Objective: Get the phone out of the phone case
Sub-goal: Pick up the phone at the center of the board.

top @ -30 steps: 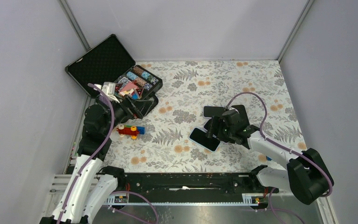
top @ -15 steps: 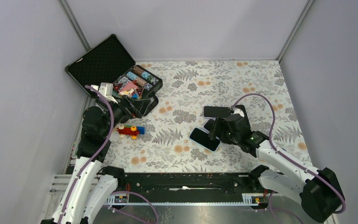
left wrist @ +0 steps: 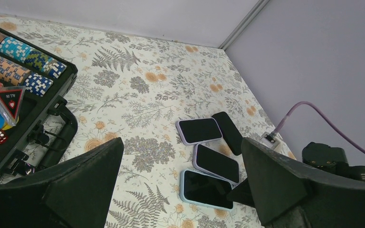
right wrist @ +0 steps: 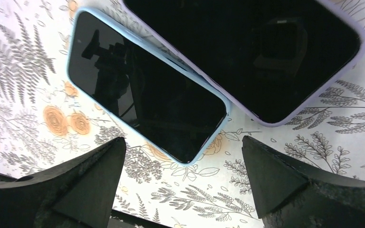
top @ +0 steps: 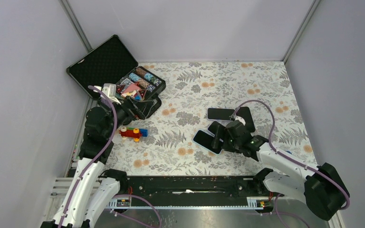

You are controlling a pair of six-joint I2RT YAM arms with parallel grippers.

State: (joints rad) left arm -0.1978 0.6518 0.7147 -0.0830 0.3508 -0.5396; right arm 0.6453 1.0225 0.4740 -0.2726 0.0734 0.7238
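The only lettering is a short white word above a red heart on a black triangular piece [left wrist: 10, 99] in the open case [left wrist: 52, 102], too blurred to read.

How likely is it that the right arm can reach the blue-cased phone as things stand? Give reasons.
Probably yes. The right gripper hangs open just above the blue-cased phone, whose screen is uncovered. The purple-cased phone lies close along one edge, which may crowd a finger.
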